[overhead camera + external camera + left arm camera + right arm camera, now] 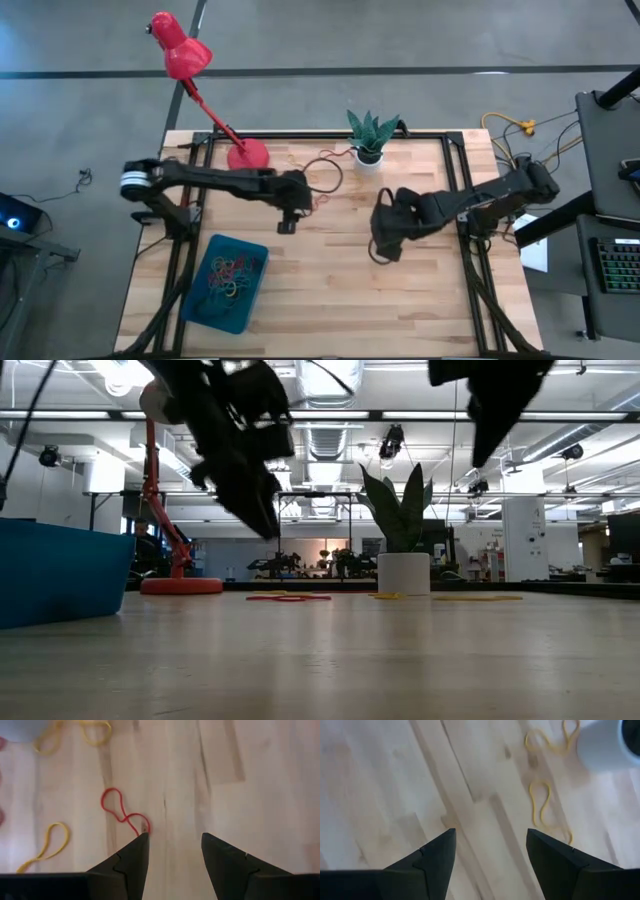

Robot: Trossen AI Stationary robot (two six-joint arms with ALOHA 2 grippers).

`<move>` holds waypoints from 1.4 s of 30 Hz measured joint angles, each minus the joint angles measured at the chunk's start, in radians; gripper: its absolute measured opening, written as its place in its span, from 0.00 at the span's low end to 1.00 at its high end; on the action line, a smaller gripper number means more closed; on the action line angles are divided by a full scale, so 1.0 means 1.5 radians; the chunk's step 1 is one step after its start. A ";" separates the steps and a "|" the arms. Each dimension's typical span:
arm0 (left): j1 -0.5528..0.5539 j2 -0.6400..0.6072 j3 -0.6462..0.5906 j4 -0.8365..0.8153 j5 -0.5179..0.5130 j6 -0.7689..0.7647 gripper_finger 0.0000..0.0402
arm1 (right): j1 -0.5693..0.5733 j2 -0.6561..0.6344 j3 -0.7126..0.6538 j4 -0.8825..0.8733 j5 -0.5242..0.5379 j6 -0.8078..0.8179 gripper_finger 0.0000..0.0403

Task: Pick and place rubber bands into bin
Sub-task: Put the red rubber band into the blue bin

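Several rubber bands (232, 275) lie in the teal bin (256, 290) near the table's front left. Loose ones lie flat on the wood: a red band (121, 810) just ahead of my left gripper (175, 842), and yellow bands (48, 845) beside it. My left gripper (290, 205) hangs open above the table's middle (262, 510), clear of the surface. My right gripper (491, 837) is open too and hovers right of centre (385, 238). Two yellow bands (540, 805) lie ahead of it by the white pot (610, 745).
A red desk lamp (247, 155) stands at the far left and a potted plant (370, 152) at the far middle. A black cable loop (325, 175) lies between them. Bare wood stretches across the table's near half, right of the bin.
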 joint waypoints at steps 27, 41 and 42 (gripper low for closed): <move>0.116 0.211 0.097 -0.036 0.098 0.130 0.41 | 0.018 -0.208 -0.245 0.066 0.052 0.238 0.57; 0.116 0.237 0.100 -0.047 0.117 0.139 0.26 | -0.001 -0.192 -0.244 0.073 0.051 0.232 0.57; 0.116 0.237 0.099 -0.048 0.120 0.143 0.21 | -0.001 -0.192 -0.244 0.074 0.051 0.232 0.57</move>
